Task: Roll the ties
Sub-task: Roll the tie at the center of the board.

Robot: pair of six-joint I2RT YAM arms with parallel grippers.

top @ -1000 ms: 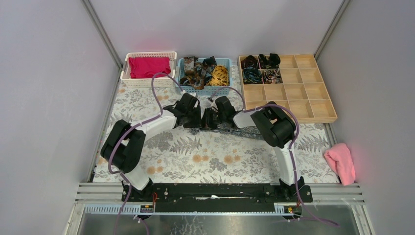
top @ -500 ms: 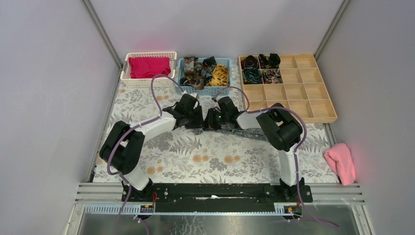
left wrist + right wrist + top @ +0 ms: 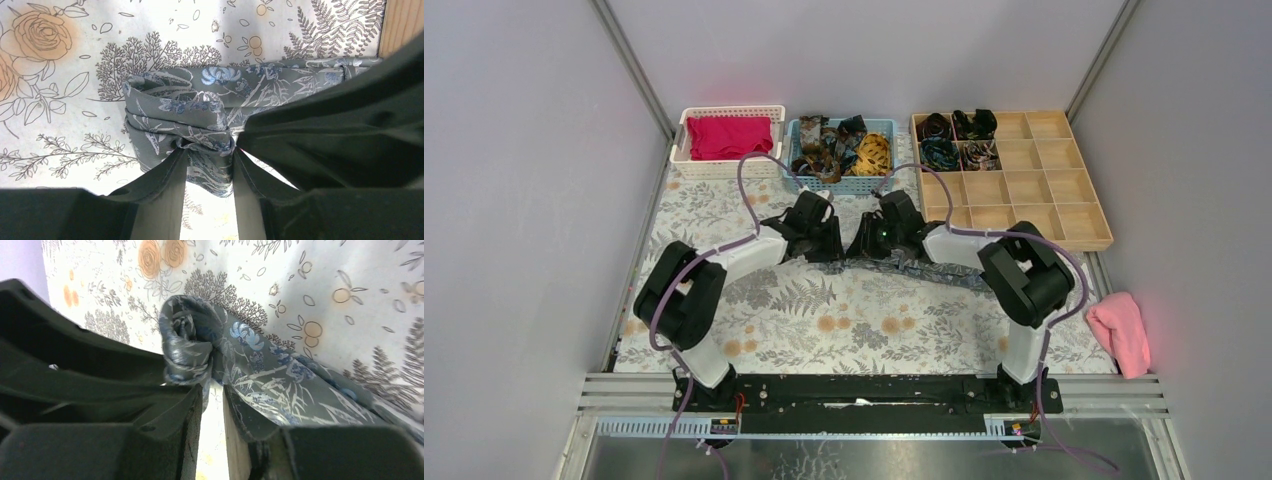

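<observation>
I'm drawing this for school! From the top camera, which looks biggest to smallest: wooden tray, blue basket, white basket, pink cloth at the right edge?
1. wooden tray
2. white basket and blue basket: they look about the same, so no ranking between them
3. pink cloth: smallest

white basket [image 3: 680, 146] holding magenta cloth [image 3: 729, 135], 11 o'clock; wooden grid tray [image 3: 1030, 186], 1 o'clock; pink cloth [image 3: 1120, 332], perhaps a towel, 4 o'clock.

The floral-printed table [image 3: 824, 320] is set along its far edge with a white basket [image 3: 729, 170], a blue basket [image 3: 844, 186] and a wooden tray [image 3: 1034, 215]. A partly rolled grey tie [image 3: 944, 272] is laid mid-table, a pink cloth [image 3: 1120, 332] at the right edge.
</observation>
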